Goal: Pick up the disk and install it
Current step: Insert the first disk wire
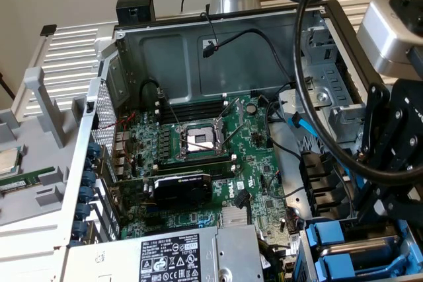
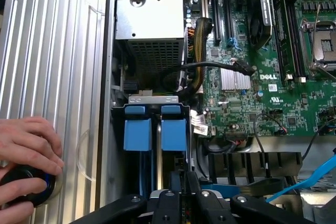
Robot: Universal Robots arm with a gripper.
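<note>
Two blue-railed drives stand side by side in the drive bay at the corner of the open computer case (image 1: 198, 51). I take the one in line with my fingers to be the disk (image 2: 173, 129) (image 1: 330, 239). The other blue tray (image 2: 135, 129) sits right beside it. My gripper (image 2: 184, 182) (image 1: 373, 219) hangs over the bay on the exterior view's right. Its black fingers (image 2: 193, 192) are drawn close together, just short of the disk's blue end. The frames do not show whether they pinch any part of it.
The motherboard (image 1: 198, 163) carries an open processor socket (image 1: 198, 140), a graphics card (image 1: 182, 186) and loose black cables. The power supply (image 1: 192, 255) sits beside the bay. A blue cable (image 2: 310, 177) lies near my fingers. A person's hand (image 2: 26, 150) rests on a black knob on the ribbed table.
</note>
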